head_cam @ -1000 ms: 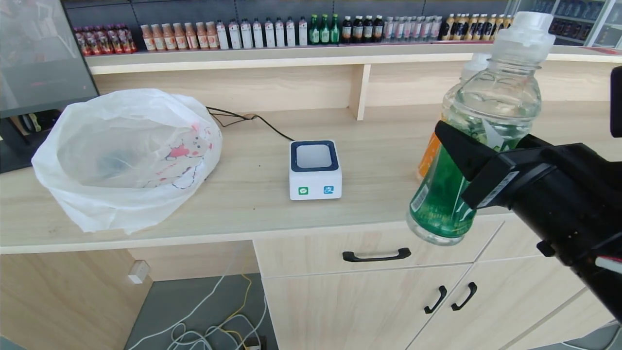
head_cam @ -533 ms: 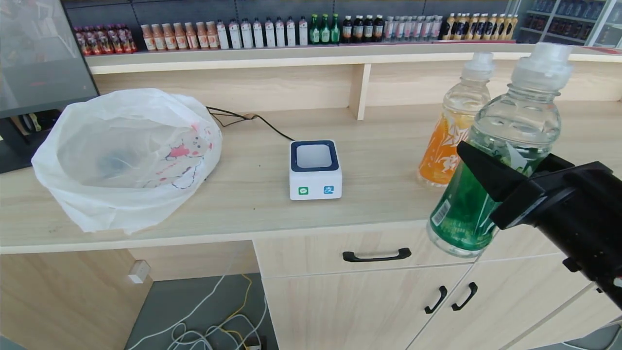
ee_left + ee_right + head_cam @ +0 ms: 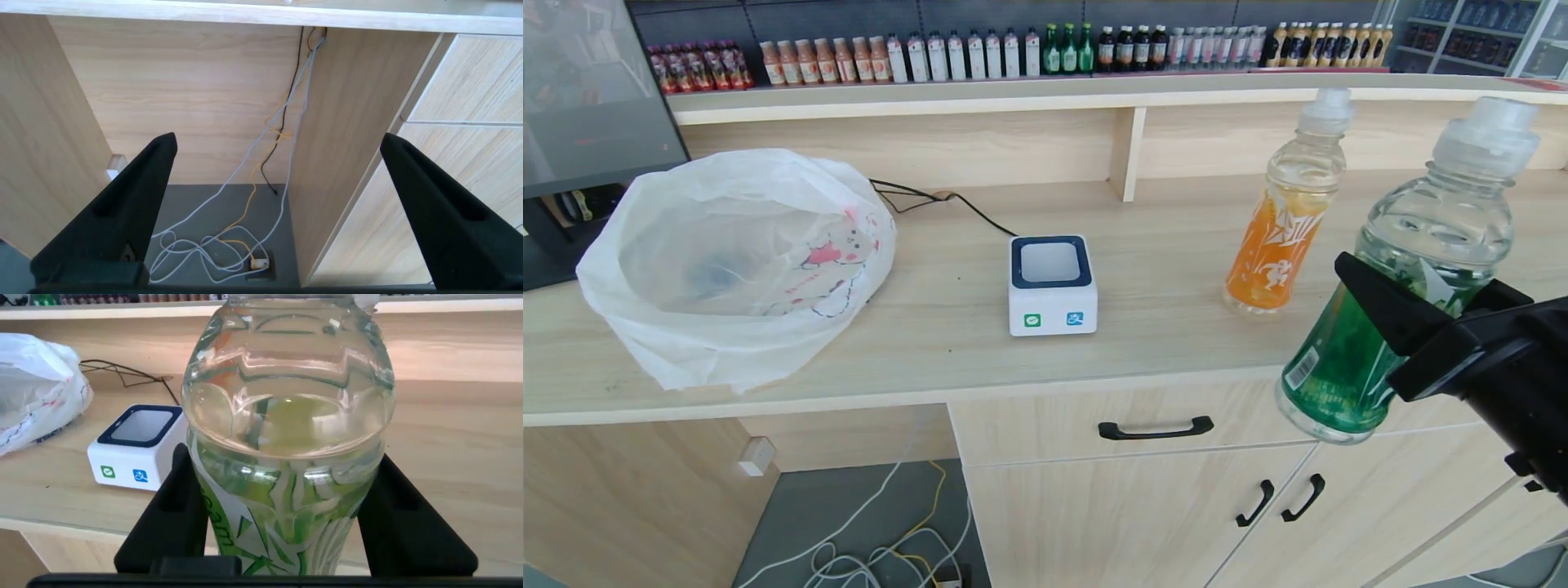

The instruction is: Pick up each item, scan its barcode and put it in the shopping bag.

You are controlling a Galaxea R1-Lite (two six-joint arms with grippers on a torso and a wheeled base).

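Wooden shop counter (image 3: 1160, 245), drink shelves behind. Right gripper (image 3: 288, 531) clamped around green bottle (image 3: 1413, 269), held tilted off the front edge. Just beyond the gripper, orange bottle (image 3: 1282, 229); farther to its left, scanner (image 3: 1052, 284), then bag (image 3: 735, 261). Left gripper (image 3: 278, 212) spread wide, holding nothing, below counter level.

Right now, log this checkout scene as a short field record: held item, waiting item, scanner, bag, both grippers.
held item: green bottle, tilted, off the counter
right gripper: fingers shut on green bottle
waiting item: orange bottle, upright on the counter, right of scanner
scanner: white box, mid-counter, nothing over it
shopping bag: on the counter, left of scanner, mouth open
left gripper: fingers open, below counter level, holding nothing
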